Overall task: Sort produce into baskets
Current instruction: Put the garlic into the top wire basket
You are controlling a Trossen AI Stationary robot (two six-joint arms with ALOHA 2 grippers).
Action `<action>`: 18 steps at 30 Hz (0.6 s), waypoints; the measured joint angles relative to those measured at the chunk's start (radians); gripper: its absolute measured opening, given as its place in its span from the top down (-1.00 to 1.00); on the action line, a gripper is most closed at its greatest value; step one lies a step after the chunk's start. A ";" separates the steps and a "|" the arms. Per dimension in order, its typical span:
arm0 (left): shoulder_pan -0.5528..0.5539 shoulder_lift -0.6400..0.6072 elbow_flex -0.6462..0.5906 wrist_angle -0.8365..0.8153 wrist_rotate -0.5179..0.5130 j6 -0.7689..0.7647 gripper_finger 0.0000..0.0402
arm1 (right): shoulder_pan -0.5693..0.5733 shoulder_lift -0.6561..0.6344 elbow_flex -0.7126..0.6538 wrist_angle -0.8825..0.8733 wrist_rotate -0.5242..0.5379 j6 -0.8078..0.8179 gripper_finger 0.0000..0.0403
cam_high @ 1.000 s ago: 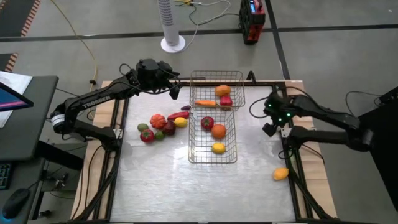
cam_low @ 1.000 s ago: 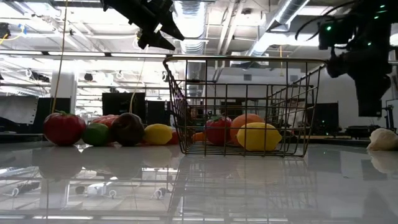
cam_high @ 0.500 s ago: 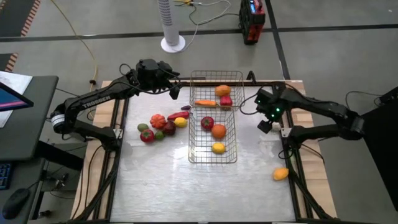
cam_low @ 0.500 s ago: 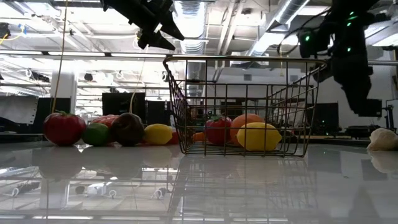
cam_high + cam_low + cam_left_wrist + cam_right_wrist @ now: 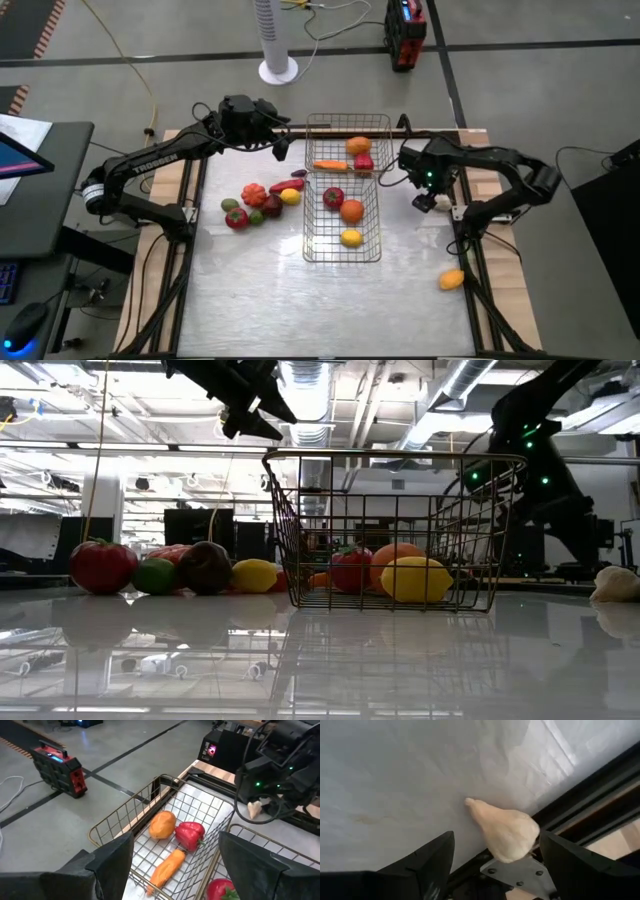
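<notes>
My left gripper [image 5: 281,148] is open and empty, held high by the left end of the far wire basket [image 5: 380,122]. That basket holds an orange piece, a red pepper [image 5: 189,834] and a carrot [image 5: 167,866]. The near basket [image 5: 375,250] holds a red piece, an orange one and a yellow one. Several loose pieces [image 5: 258,200] lie on the table left of the baskets. My right gripper [image 5: 427,202] is open, right of the baskets, over a pale cream piece [image 5: 506,834] that lies on the table between its fingers.
A yellow-orange piece [image 5: 452,279] lies near the table's right edge, toward the near side. The table's dark frame rail [image 5: 600,805] runs close beside the pale piece. The near half of the white tabletop [image 5: 300,310] is bare.
My right arm has swung its wrist toward the table's left and far edge and turned, with the gripper staying near the pale piece.
</notes>
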 joint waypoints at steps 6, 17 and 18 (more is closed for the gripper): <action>0.000 0.000 0.000 -0.001 0.003 0.027 -0.39 | 0.003 0.007 0.000 0.000 0.001 0.000 -0.58; 0.000 0.000 0.000 -0.002 0.007 0.053 -0.39 | 0.050 -0.083 0.000 -0.009 -0.018 0.004 -0.58; 0.000 0.000 0.000 -0.003 0.007 0.053 -0.39 | 0.055 -0.091 0.000 -0.018 -0.019 0.011 -0.58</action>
